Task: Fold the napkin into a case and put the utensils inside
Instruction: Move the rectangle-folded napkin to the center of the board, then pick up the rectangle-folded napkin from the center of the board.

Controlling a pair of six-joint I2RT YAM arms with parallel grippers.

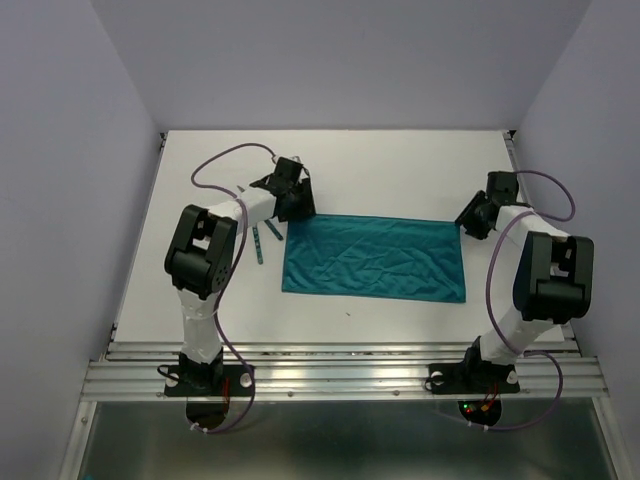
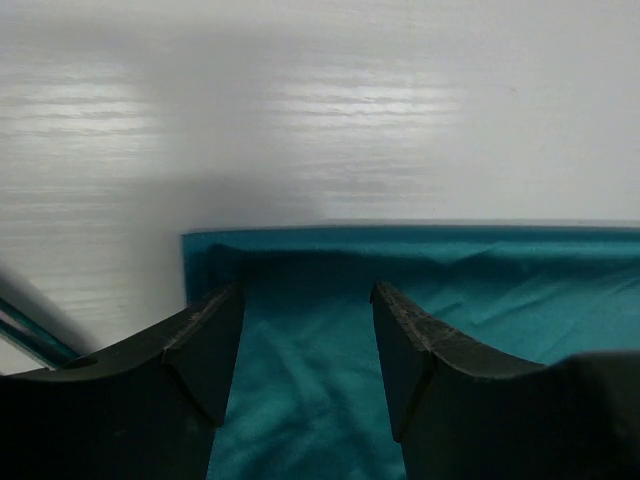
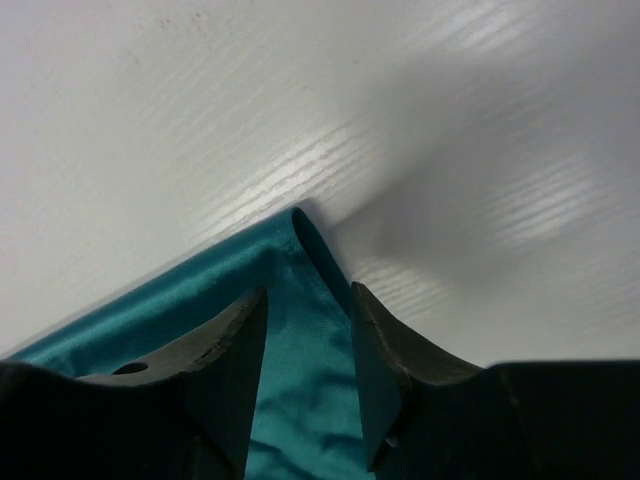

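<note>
The teal-green napkin (image 1: pixel 375 258) lies flat on the white table as a wide rectangle, wrinkled. My left gripper (image 1: pixel 297 208) is over its far left corner; in the left wrist view the gripper (image 2: pixel 307 290) is open, with the cloth (image 2: pixel 300 400) beneath the gap. My right gripper (image 1: pixel 468 222) is over the far right corner; in the right wrist view the gripper (image 3: pixel 308 290) is open and straddles the cloth corner (image 3: pixel 300 340). Teal-handled utensils (image 1: pixel 260 241) lie just left of the napkin, partly hidden by the left arm; their handles show in the left wrist view (image 2: pixel 22 328).
The white table (image 1: pixel 380 170) has lavender walls on three sides. A metal rail (image 1: pixel 340 375) runs along the near edge, where both arm bases stand.
</note>
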